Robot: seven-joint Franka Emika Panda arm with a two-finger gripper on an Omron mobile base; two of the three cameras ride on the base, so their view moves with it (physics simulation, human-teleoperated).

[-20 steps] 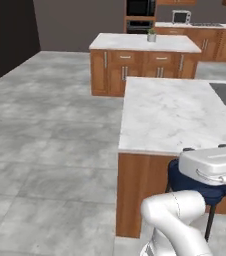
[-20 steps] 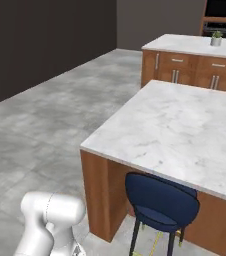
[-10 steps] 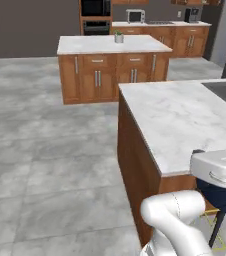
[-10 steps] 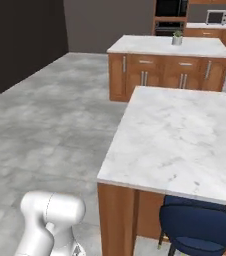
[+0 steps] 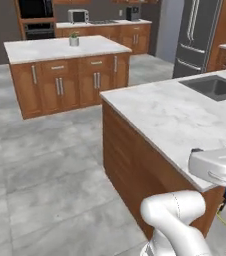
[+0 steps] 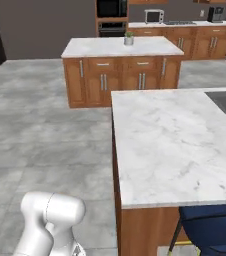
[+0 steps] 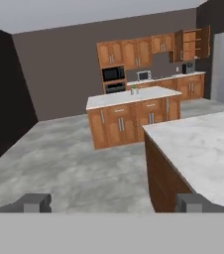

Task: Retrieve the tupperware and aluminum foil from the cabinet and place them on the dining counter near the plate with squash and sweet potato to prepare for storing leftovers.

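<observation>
In the hand view my gripper [image 7: 114,203] is open, its two dark fingertips [image 7: 34,202] wide apart with nothing between them. It points across the kitchen floor. The dining counter [image 7: 203,146] runs along the right, white veined marble on a wood base. It is also seen close by [image 5: 180,115] [image 6: 175,135], with its dark sink [image 5: 212,86] at the far end. A reddish-brown wall cabinet [image 7: 193,43] stands open far off at the upper right; its contents are too small to make out. The tupperware, aluminum foil and plate are out of view.
A smaller marble island [image 5: 60,47] [image 6: 120,46] [image 7: 131,96] with a potted plant [image 6: 129,37] stands ahead across the grey tiled floor. A blue stool [image 6: 210,227] is tucked under the dining counter's near end. A steel fridge [image 5: 200,35] stands behind the counter.
The whole picture has swung in both base views: the base has turned, bringing the island, back wall and sink further into view. The gripper has stayed open.
</observation>
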